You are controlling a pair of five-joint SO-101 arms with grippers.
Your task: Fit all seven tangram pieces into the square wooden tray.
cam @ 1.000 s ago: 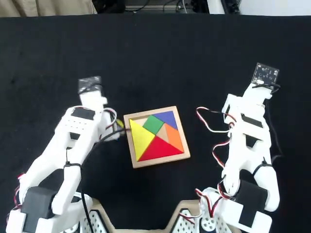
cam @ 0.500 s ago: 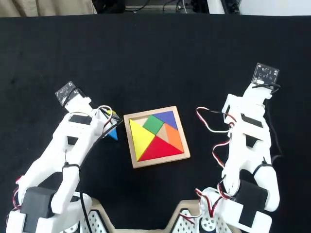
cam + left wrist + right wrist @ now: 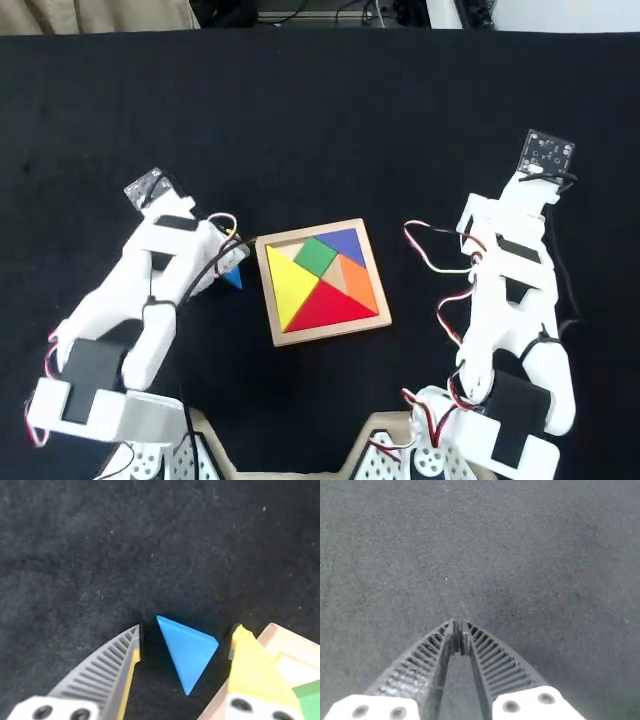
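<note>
Black cloth-covered table [image 3: 330, 110], with a beige curtain [image 3: 95, 15] and dark cables [image 3: 300, 12] beyond its far edge.

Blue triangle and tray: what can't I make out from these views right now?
- High view: the left arm covers most of the blue triangle.
- Left wrist view: the picture edge cuts off most of the tray, hiding nearly all its pieces.
- High view: the tray's bare patch is too small to judge its shape.
</note>
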